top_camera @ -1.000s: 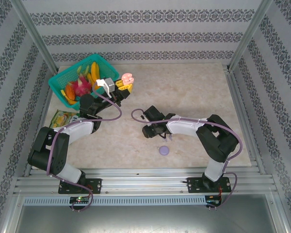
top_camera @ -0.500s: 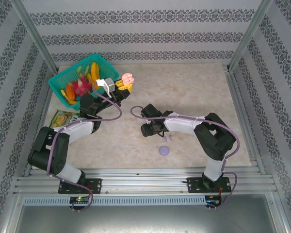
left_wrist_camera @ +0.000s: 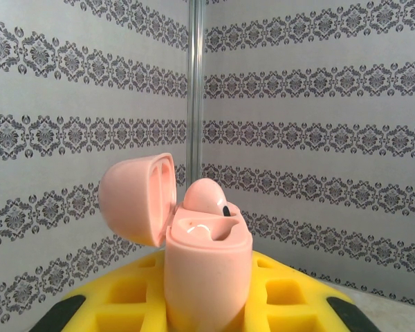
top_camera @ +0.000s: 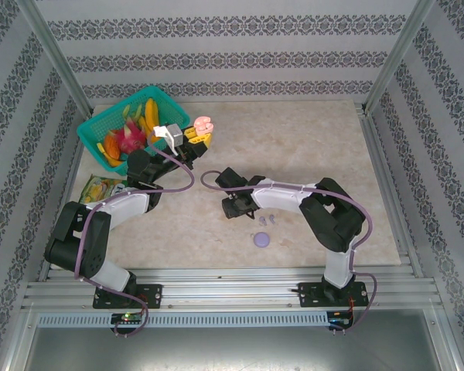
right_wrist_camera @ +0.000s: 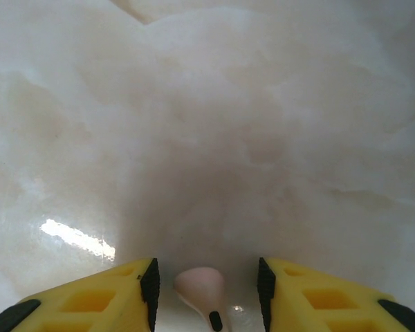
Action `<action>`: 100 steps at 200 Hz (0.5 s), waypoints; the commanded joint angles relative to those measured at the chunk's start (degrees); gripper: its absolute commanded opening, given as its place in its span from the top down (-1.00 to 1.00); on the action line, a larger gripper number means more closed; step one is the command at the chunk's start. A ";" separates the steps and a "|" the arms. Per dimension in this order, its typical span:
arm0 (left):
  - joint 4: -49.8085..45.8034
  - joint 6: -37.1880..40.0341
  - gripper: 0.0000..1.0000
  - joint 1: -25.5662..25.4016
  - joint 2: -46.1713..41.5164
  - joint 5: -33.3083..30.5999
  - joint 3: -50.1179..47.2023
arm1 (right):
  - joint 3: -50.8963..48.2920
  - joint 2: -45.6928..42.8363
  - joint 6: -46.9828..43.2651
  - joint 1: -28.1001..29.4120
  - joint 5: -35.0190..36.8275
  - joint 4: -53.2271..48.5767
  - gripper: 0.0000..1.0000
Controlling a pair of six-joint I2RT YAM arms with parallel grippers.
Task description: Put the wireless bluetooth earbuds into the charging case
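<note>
The pale pink earbud (right_wrist_camera: 200, 285) sat low at the marble tabletop (top_camera: 317, 147), bulb forward and dark-tipped stem pointing back toward the wrist. It was right between the yellow fingers (right_wrist_camera: 90, 299) of the right gripper (top_camera: 230, 207). Those jaws stood partly apart, with a sliver of gap on each side of the bud, so nothing was pinched. Whether the bud rested on the stone or hung just above it, I couldn't tell. From overhead, that gripper was down near the middle of the table, its arm stretched leftward from its base.

Just to the right of it, a little nearer the bases, lay the 2 lilac earbuds (top_camera: 267, 220), side by side on the stone. Nearer still was the round lilac case (top_camera: 261, 239), close to them but apart.

The left gripper (top_camera: 199, 137) was held up toward the far left of the table, beside the teal basket (top_camera: 91, 147), and was clamped tight on the pink charging case (left_wrist_camera: 207, 277). The case stood upright between that gripper's yellow fingers (left_wrist_camera: 294, 297), its lid (left_wrist_camera: 135, 197) swung open to the left. A second pink earbud (left_wrist_camera: 206, 195) sat in it, rounded head poking above the rim.

The basket held yellow, orange and pink items. A yellow-green packet (top_camera: 100, 188) lay flat beside the left arm, nearer than the basket.
</note>
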 commanded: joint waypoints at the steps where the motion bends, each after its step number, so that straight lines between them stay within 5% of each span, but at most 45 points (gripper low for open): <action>1: 2.42 -0.95 1.00 0.55 0.18 -0.39 0.84 | 1.26 2.01 1.00 0.71 0.85 -2.54 0.18; 100: 2.59 -1.09 1.00 0.49 0.43 -0.45 0.96 | 1.72 2.36 0.95 1.77 2.20 -4.33 0.34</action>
